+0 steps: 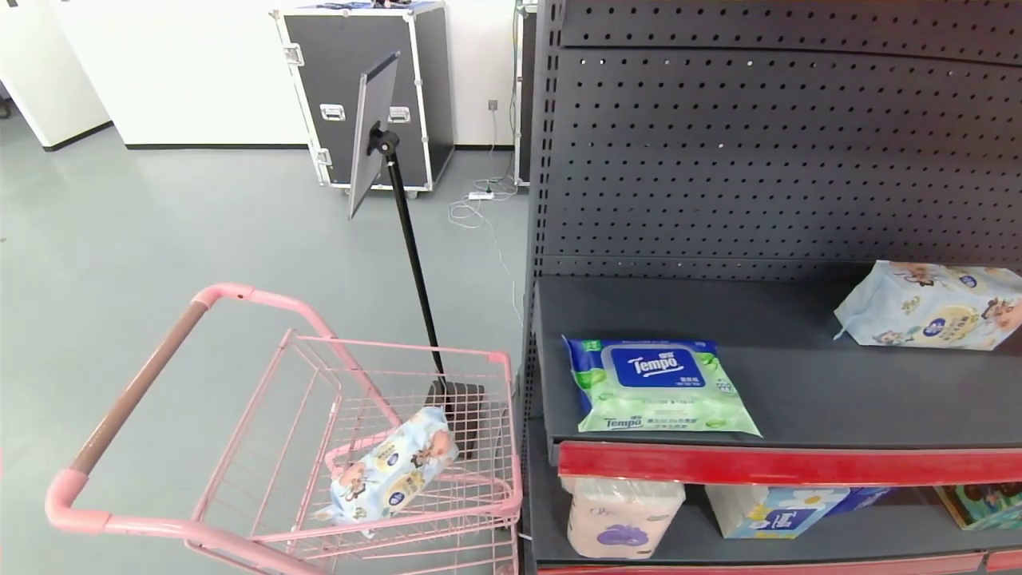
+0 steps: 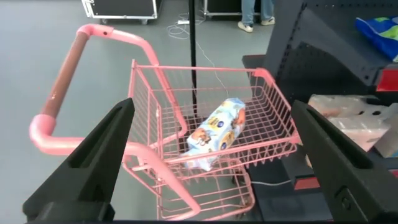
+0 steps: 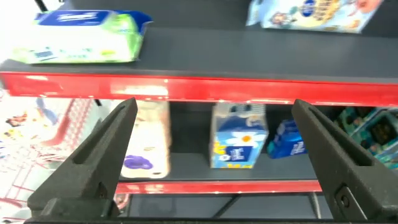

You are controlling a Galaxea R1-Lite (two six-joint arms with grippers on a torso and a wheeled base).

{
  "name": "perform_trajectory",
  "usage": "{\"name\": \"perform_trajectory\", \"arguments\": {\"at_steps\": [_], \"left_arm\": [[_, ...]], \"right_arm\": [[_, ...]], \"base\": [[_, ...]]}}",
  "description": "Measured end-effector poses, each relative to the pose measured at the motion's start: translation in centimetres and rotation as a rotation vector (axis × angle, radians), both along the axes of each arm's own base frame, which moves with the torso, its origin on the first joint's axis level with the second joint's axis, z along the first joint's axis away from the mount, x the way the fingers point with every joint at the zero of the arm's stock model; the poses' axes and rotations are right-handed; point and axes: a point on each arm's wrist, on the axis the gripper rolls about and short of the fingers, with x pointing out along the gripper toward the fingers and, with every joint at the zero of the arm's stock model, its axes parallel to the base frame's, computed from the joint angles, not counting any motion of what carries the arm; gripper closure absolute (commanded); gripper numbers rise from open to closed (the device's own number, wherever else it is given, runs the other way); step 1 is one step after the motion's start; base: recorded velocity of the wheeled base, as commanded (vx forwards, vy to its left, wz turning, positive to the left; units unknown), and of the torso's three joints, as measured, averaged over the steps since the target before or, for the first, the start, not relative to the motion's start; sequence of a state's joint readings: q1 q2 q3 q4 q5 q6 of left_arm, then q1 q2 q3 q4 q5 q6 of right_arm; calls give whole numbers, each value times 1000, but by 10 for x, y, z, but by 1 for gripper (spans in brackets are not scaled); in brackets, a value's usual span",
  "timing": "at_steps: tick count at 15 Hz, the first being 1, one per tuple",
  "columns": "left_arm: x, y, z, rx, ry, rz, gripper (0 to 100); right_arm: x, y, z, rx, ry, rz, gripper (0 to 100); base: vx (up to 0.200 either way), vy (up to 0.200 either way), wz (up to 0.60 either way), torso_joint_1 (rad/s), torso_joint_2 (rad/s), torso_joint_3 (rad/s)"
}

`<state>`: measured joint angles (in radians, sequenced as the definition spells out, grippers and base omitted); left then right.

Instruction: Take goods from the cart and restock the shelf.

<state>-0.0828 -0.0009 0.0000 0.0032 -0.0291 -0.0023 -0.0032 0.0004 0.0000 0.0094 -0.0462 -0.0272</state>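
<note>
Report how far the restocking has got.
Not done yet, by the look of it: a green wipes pack and a pale blue pack lie on the middle shelf. In hand: nothing. The left gripper is open and faces the pink cart; the right gripper is open and faces the shelf front. Left: one matching pack lies in the cart, untouched.

Pink cart (image 1: 263, 299): 1 cartoon-print pack (image 1: 395, 471) inside. Shelf (image 1: 838, 391), upper board: 1 green wipes pack (image 1: 659, 385) at front, 1 pale blue pack (image 1: 930, 307) at right.
</note>
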Motion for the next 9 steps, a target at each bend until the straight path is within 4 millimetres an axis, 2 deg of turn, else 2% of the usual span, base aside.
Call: {"name": "perform_trajectory", "arguments": {"at_steps": [2, 9], "left_arm": [[0, 0, 0, 0, 0, 0, 0], [0, 0, 0, 0, 0, 0, 0]], "right_arm": [[0, 0, 0, 0, 0, 0, 0], [0, 0, 0, 0, 0, 0, 0]], "base": [[0, 200, 0, 2, 0, 0], [0, 0, 0, 0, 0, 0]]}}
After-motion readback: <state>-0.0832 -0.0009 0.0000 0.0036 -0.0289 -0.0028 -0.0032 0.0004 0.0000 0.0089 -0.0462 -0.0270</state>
